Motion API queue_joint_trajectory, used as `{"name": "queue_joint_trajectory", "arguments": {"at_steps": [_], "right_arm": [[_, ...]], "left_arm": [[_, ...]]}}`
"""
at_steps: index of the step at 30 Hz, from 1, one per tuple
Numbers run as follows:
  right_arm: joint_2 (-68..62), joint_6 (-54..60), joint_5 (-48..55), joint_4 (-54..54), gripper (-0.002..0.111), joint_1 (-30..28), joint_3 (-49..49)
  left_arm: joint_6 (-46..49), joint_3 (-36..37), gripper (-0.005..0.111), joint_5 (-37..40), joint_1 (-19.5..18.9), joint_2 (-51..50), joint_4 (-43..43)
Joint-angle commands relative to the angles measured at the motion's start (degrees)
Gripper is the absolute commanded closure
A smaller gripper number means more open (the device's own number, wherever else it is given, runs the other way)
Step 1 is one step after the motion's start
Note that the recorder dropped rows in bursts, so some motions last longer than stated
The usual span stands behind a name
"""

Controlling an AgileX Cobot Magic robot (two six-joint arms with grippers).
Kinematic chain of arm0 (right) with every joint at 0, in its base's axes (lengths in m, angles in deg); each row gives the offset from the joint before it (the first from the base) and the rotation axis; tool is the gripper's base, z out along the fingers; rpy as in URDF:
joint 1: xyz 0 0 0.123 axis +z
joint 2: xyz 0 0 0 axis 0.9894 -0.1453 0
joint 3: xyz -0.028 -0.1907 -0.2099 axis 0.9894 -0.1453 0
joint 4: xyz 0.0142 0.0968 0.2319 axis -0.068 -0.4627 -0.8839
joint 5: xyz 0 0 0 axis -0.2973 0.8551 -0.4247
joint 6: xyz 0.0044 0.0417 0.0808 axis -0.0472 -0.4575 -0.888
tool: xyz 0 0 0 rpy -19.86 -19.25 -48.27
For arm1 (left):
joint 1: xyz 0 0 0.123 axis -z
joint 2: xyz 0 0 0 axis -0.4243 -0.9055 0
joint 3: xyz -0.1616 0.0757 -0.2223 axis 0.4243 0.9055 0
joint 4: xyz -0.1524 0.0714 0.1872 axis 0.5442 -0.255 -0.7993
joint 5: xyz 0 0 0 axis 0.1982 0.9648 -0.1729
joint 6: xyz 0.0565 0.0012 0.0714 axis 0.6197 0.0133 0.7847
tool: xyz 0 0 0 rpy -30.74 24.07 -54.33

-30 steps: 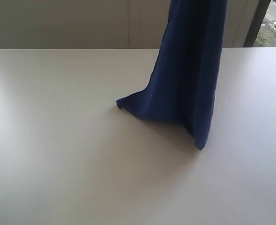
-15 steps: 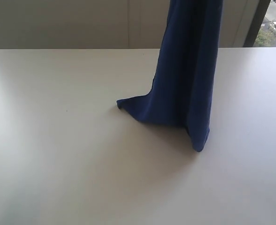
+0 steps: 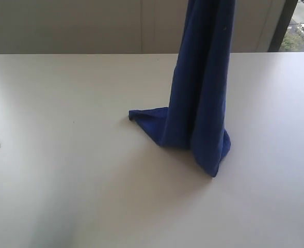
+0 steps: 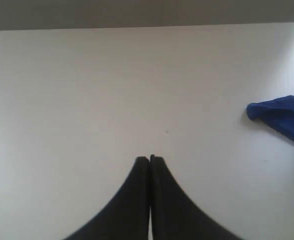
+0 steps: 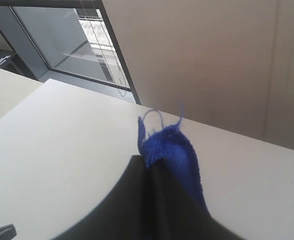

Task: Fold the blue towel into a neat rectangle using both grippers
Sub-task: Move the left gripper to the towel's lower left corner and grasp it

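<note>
My left gripper (image 4: 149,159) hangs clenched and empty over the table (image 3: 64,181), well apart from the blue towel (image 3: 201,103). The towel's trailing corner (image 3: 133,114) lies on the table, pointing my left arm's way, so that arm looks nearer. Beyond the corner the towel rises nearly upright to my right gripper (image 5: 146,162), which is clamped on its top end.

A pale table (image 3: 64,170) stands before a beige wall (image 3: 64,26), with a dark-framed window (image 3: 302,28) letting daylight in.
</note>
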Motion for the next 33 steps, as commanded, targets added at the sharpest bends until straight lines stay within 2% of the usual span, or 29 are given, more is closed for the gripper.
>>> {"name": "queue_joint_trajectory", "arguments": {"at_steps": [1, 8, 13, 17, 23, 33], "right_arm": [[-0.63, -0.02, -0.17, -0.14, 0.108, -0.06, -0.01], [-1.51, -0.11, 0.61, 0.1, 0.108, -0.06, -0.01], [-2.81, -3.61, 4.61, 6.93, 0.108, -0.06, -0.01], [-3.82, -4.66, 6.75, 9.79, 0.108, -0.06, -2.23], [-3.92, -4.66, 3.81, 11.94, 0.108, -0.06, -13.78], [-3.92, -5.12, -3.88, 11.94, 0.108, -0.06, -29.52]], "left_arm": [[-3.12, -5.99, 0.107, -7.36, 2.63, -14.25, -8.91], [-16.68, -17.08, 0.107, -14.77, 2.63, -32.15, -28.94], [-23.47, -23.76, 0.107, -19.74, 2.63, -41.51, -37.7], [-23.73, -26.65, 0.107, -22.03, 2.63, -46.33, -40.34], [-23.95, -30.2, 0.107, -26.36, 2.63, -51.74, -43.97], [-23.72, -38.23, 0.107, -24.53, 7.27, -60.49, -44.07]]}}
